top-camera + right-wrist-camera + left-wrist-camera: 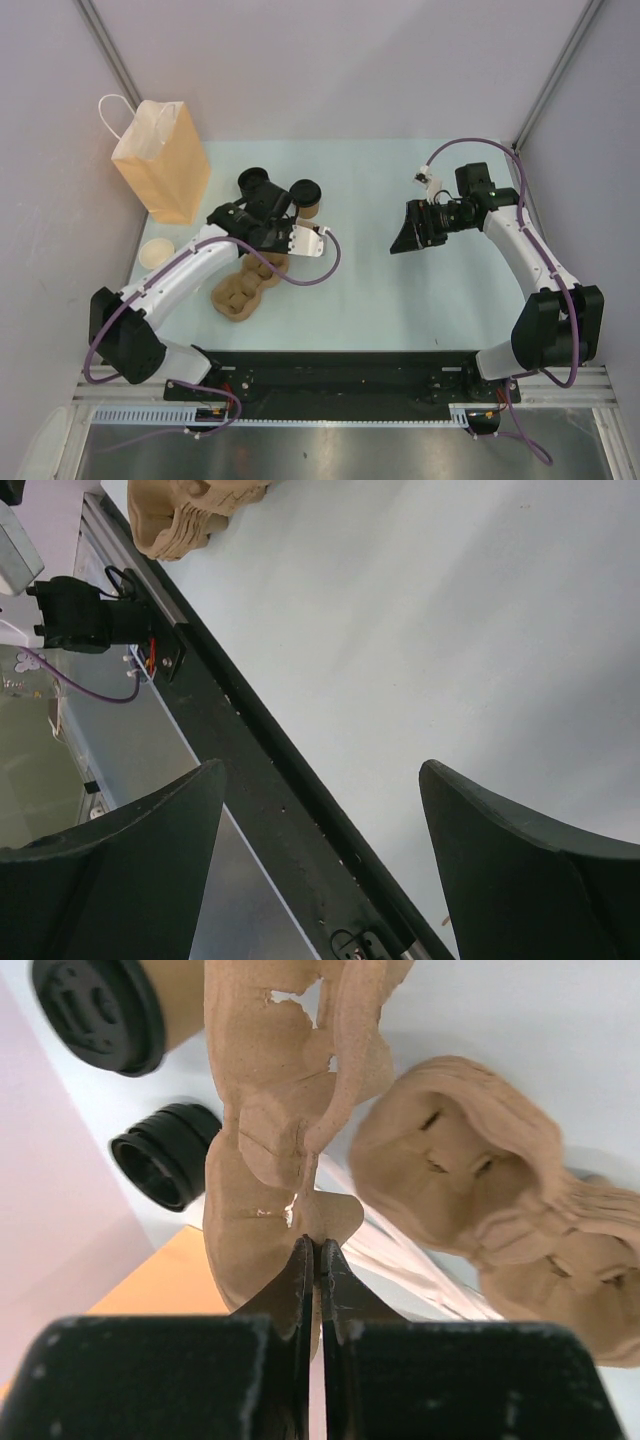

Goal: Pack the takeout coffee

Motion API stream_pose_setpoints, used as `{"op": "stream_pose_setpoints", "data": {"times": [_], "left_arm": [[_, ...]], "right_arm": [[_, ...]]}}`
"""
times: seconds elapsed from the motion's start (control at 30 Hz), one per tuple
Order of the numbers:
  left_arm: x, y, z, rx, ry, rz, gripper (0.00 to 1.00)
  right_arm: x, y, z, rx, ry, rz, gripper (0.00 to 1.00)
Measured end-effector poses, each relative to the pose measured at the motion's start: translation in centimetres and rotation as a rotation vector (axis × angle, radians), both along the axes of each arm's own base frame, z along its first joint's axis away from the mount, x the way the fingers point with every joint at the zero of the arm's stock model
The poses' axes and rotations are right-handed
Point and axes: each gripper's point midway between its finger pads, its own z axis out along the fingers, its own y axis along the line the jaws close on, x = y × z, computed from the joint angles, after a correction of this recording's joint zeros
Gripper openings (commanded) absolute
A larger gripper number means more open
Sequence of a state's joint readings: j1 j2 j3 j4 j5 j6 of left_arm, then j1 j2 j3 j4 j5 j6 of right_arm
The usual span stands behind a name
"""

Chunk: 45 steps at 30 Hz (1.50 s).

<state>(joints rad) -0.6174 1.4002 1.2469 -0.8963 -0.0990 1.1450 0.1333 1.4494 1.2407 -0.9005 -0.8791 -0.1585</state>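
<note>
Coffee [308, 197] sits beyond left gripper [316, 1248] clamping pulp carrier [262, 1150]

Our left arm [170, 275] reaches forward, left gripper [318, 1245] jaws pinched tight on pulp carrier [270, 1130]; right gripper [320, 767] hovers, jaws wide apart.

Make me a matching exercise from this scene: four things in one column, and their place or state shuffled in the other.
Things:
1. paper bag
2. takeout coffee
3. left gripper
4. right gripper

Place or state:
A. open, holding nothing
B. shut on the pulp cup carrier
C. standing upright at the far left
D. next to the stack of black lids

Pairs: 1-C, 2-D, 3-B, 4-A
</note>
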Motion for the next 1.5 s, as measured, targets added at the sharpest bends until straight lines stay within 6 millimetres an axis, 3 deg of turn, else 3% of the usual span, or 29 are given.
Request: {"op": "stream_pose_setpoints", "data": {"times": [0.17, 0.6, 0.87, 0.9, 1.0, 1.1, 1.3, 1.4, 1.5], "left_arm": [[1.9, -0.1, 0.0, -0.004, -0.043, -0.009, 0.0], [6.8, 0.0, -3.1, -0.009, -0.056, -0.021, 0.0], [7.9, -0.7, -5.8, -0.017, -0.018, -0.044, 0.0], [7.9, -0.7, -5.9, -0.018, -0.018, -0.047, 0.03], [7.9, -0.8, -6.6, -0.014, -0.011, -0.055, 0.3], [7.6, -0.4, -7.4, -0.003, 0.004, -0.056, 0.47], [7.0, 0.7, -7.4, 0.0, 0.035, -0.037, 0.67], [6.0, 1.0, -6.1, -0.016, 0.041, -0.034, 0.73], [5.1, 1.0, -2.6, -0.063, 0.016, -0.015, 0.82]], "right_arm": [[0.1, -0.1, 0.0, 0.0, 0.002, -0.003, 0.84], [0.4, -0.4, -0.5, -0.005, 0.017, -0.015, 0.84], [0.6, -0.7, -0.6, -0.009, 0.022, -0.027, 0.84], [0.6, -0.7, -0.7, -0.009, 0.022, -0.028, 0.84], [0.6, -0.8, -0.7, -0.01, 0.026, -0.029, 0.84], [0.6, -0.8, -0.8, -0.01, 0.028, -0.029, 0.84], [0.6, -0.8, -0.8, -0.01, 0.029, -0.029, 0.84], [0.6, -0.8, -0.8, -0.01, 0.03, -0.029, 0.84], [0.5, -0.8, -0.7, -0.009, 0.028, -0.029, 0.84]]}}
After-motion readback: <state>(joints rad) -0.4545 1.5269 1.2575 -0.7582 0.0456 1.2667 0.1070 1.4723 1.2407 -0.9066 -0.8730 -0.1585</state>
